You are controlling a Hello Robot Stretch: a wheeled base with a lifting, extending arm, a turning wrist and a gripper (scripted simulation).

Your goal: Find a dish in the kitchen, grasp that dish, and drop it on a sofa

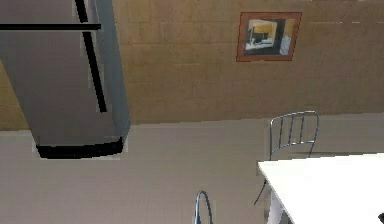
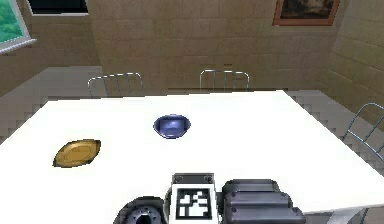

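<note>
Arm side view: the gripper's [image 2: 140,213] dark body peeks over the bottom edge, fingers hidden, so I cannot tell whether it holds anything. On the white table [image 2: 300,130], the golden dish [image 2: 77,152] lies farther out to its left, with a blue bowl [image 2: 172,126] beyond.

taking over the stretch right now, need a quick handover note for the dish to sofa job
Pincer: low at the arm side view's bottom edge, by the table's near side. Its far end cannot be made out, so I cannot tell whether it holds anything.
Things: a blue bowl and a golden plate rest apart on the white table. The fridge stands ahead.
Done: dishes found, table alongside.
Left: grasp one dish, probably the bowl nearer the arm, then find a sofa and drop it there.
</note>
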